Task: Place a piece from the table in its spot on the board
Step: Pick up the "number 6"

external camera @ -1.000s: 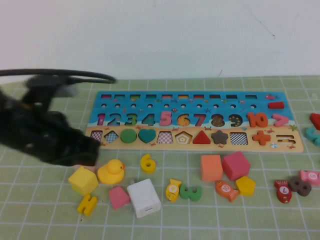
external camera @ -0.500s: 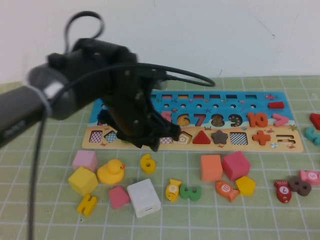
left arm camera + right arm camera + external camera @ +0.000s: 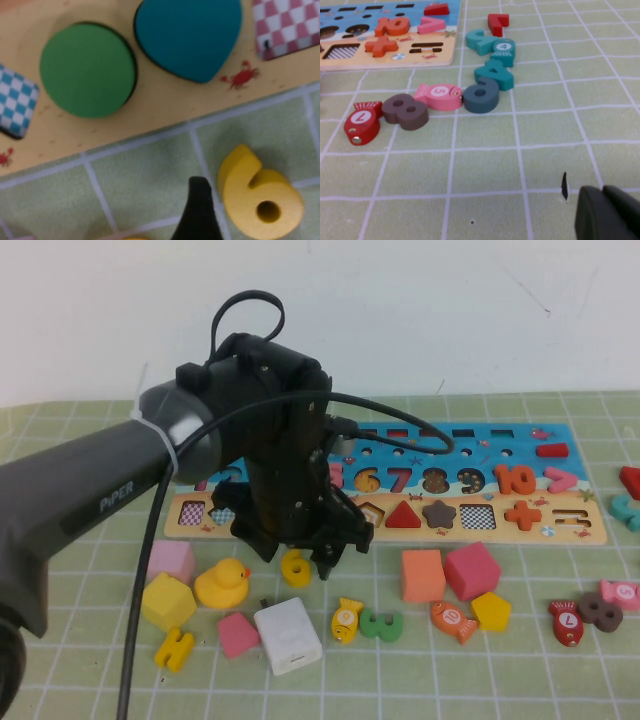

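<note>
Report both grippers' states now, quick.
Left gripper: open, over the yellow 6, holding nothing.
Right gripper: parked above the table; state cannot be told.

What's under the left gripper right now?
The left gripper hangs over the yellow 6 on the green cloth. One dark fingertip shows beside it; the other is out of view. Right gripper sits parked.

"PIPER" is printed in white along the left arm's grey forearm [image 3: 110, 497]. On the board [image 3: 560, 515], the numerals 6, 7, 8, 9 and 10 are seen, with a plus sign and a greater-than sign. The yellow piece [image 3: 296, 567] is shaped as a 6. Numbers are marked on three fish: 7 on the red fish [image 3: 362, 121], 5 on the pink fish [image 3: 440, 95] and 4 on the teal fish [image 3: 504, 50].
</note>
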Motion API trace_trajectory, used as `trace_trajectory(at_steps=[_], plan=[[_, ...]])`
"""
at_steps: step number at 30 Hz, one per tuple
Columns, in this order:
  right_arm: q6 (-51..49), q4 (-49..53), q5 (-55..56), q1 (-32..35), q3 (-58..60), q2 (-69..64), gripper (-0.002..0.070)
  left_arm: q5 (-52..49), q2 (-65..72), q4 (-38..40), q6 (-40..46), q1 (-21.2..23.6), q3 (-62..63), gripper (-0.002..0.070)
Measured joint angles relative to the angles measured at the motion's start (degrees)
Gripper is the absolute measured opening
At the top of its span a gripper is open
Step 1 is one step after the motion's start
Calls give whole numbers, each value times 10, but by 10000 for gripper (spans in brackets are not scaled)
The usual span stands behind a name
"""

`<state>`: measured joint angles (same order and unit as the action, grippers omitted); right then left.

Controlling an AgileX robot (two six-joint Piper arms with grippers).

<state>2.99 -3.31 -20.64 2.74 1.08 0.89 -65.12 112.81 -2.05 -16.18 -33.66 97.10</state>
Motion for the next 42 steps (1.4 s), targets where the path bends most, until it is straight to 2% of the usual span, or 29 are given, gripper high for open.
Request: trace_trajectory(at_steps=[7,13,16,21,23,31,42], plan=[[0,0,0,0,0,0,-3,-7,10,-10,8,0,0,490],[0,0,0,0,0,0,-3,-8,16,6,61,0,0,479],[0,0,0,0,0,0,-3,-8,16,15,76,0,0,433],[0,0,0,0,0,0,-3,-7,16,17,100,0,0,311],[0,0,0,0,0,0,-3,-5,16,15,106,0,0,291],[-3,0,0,0,0,0,-3,-7,16,2,54,0,0,291],[-7,0,0,0,0,0,-3,-9,16,1,47,0,5,291]])
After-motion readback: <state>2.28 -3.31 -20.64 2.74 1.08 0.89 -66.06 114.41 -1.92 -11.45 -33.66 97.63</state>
